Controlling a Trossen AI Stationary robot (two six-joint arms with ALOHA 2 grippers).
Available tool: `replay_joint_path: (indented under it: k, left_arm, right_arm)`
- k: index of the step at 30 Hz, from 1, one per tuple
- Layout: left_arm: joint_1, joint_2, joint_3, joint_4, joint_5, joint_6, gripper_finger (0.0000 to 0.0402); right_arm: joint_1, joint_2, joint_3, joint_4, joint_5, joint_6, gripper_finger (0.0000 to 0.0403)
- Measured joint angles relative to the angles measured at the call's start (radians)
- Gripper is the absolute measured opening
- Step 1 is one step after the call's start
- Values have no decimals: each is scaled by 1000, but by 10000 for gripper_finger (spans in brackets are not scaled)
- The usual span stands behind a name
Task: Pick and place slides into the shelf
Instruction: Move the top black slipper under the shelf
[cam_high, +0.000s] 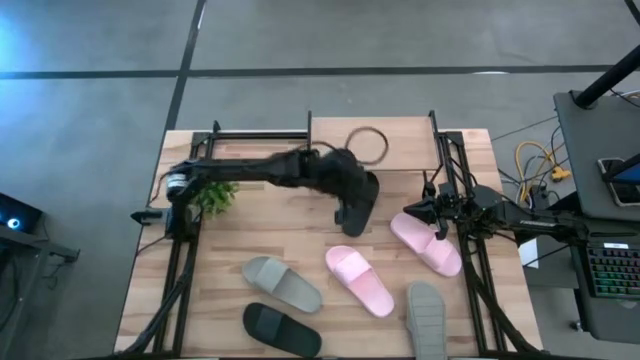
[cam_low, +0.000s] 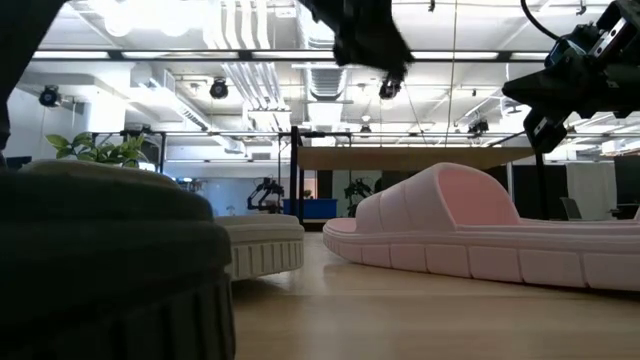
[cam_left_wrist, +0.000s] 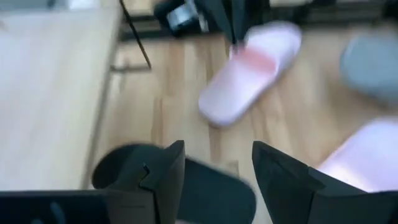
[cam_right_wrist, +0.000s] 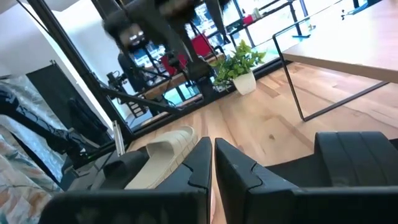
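Observation:
My left gripper (cam_high: 352, 212) hangs over the table's middle, in front of the shelf (cam_high: 370, 140), part open and empty above a black slide (cam_left_wrist: 205, 190). In the low view this gripper (cam_low: 365, 45) is high above the tabletop. The shelf's plank top (cam_left_wrist: 50, 93) lies beside it. My right gripper (cam_high: 432, 215) is shut and hovers just above a pink slide (cam_high: 425, 242), touching nothing. The other pink slide (cam_high: 360, 280), two grey slides (cam_high: 282, 283) (cam_high: 425, 318) and a second black slide (cam_high: 283, 328) lie sole down on the table's near half. My left gripper has nothing between its two fingers, which are well above the black slide. The fingers (cam_left_wrist: 168, 180) do not touch the slide. The slide lies on the table.
A small green plant (cam_high: 212, 195) stands near the left arm's base. A loop of the left arm's cable hangs above the shelf top. Black frame rails run along the table's left and right edges. Bare wood shows between the shelf and the slides.

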Motion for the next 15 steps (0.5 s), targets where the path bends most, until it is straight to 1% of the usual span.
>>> replay_joint_path:
  k: [5, 9, 11, 13, 15]
  left_arm:
    - [13, -133, -3, 6, 8, -66, 173]
    - [12, -228, -11, 2, 10, -84, 173]
    - [11, -261, -12, -17, 11, -85, 173]
    - [12, -297, -12, -44, 10, -85, 173]
    - [12, -322, -17, -55, 7, -87, 173]
  right_arm:
    - [0, 1, 0, 1, 0, -4, 13]
    - [0, 0, 0, 8, 1, -202, 13]
    - [0, 0, 0, 8, 0, -271, 13]
    - [0, 1, 0, 5, 0, -295, 13]
    - [0, 1, 0, 3, 0, -286, 13]
